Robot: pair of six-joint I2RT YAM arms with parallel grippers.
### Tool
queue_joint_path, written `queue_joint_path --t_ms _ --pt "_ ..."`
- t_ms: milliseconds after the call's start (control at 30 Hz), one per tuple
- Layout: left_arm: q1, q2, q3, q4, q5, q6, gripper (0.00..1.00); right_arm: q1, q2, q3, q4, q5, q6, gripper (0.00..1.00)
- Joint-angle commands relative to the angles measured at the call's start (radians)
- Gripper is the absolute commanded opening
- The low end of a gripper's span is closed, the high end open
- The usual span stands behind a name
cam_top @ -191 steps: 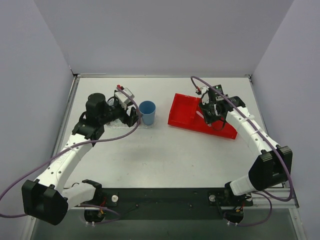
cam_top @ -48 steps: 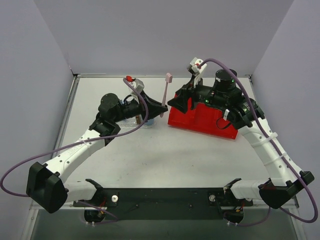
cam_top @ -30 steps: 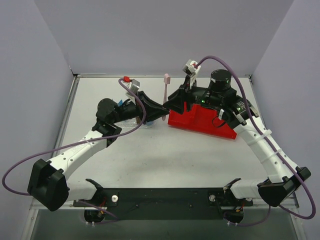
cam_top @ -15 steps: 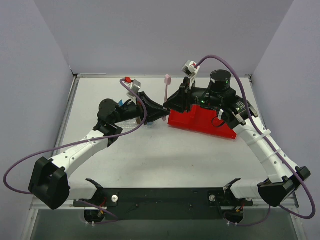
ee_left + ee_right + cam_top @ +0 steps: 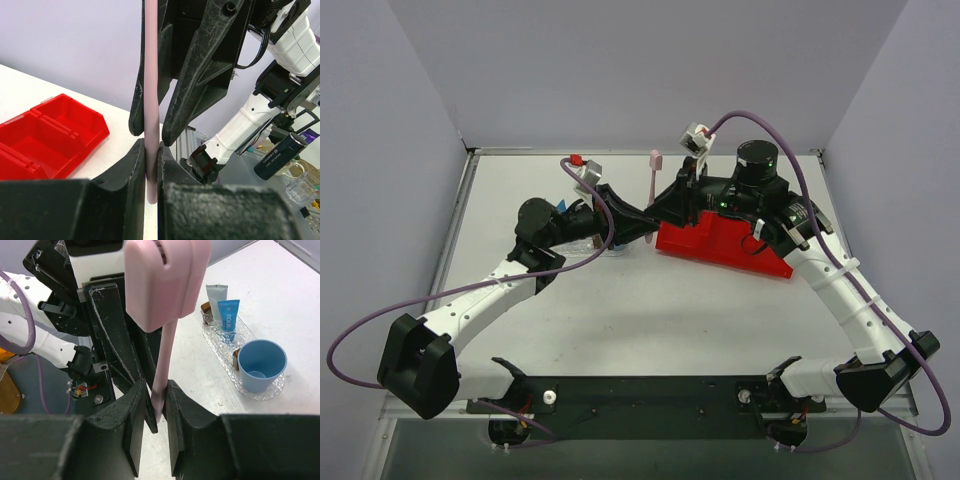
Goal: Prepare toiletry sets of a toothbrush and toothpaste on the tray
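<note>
Toothbrush (image 5: 167,280) is pinched upright by left tool (image 5: 151,150) and right tool (image 5: 155,395) together, apparently for handover above the desk (image 5: 620,320)

Overhead view faces down; both close wrist views share the toothbrush (image 5: 151,90).

PLACE: robotics lab test cell | ENCLOSURE: white bench (image 5: 650,310) boxed in by plain grey panels (image 5: 650,70) on three sides | RIG: white-and-black left arm (image 5: 480,300) and right arm (image 5: 840,290) bolted to a black rail (image 5: 650,395) at the near edge, purple cables (image 5: 757,112) looping free | PROPS: red bin (image 5: 720,240) and clear tray (image 5: 222,357) staged on top
</note>
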Motion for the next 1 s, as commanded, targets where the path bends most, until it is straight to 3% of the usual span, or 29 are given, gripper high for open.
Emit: queue_joint_path --t_ms 0,200,300,433,467,533,600,667,967 --pt "0.005 -0.003 0.014 0.048 0.009 0.003 0.00 0.011 0.000 -0.001 0.061 -0.037 0.004 0.17" --pt "0.005 -0.014 0.007 0.049 0.006 0.006 0.00 0.011 -0.006 -0.007 0.057 -0.032 0.000 0.02" --pt "0.006 -0.020 0.007 0.016 -0.004 0.026 0.00 0.011 -0.011 -0.007 0.051 -0.022 -0.003 0.00" --pt "0.006 -0.039 0.007 -0.021 -0.006 0.062 0.19 0.011 -0.018 -0.001 0.025 0.003 -0.022 0.00" --pt "0.008 -0.043 0.007 -0.032 -0.006 0.091 0.29 0.012 -0.021 0.002 0.020 0.012 -0.025 0.00" --pt "0.008 -0.060 0.007 -0.085 -0.001 0.170 0.40 0.009 -0.026 0.003 0.006 0.024 -0.040 0.00" --pt "0.012 -0.075 0.008 -0.171 -0.004 0.236 0.61 0.009 -0.035 0.003 -0.009 0.040 -0.060 0.00" --pt "0.026 -0.101 -0.001 -0.216 -0.010 0.310 0.69 0.009 -0.047 0.000 -0.018 0.050 -0.075 0.00" --pt "0.109 -0.172 0.049 -0.308 0.034 0.341 0.73 0.009 -0.078 -0.036 -0.077 0.087 -0.175 0.00"
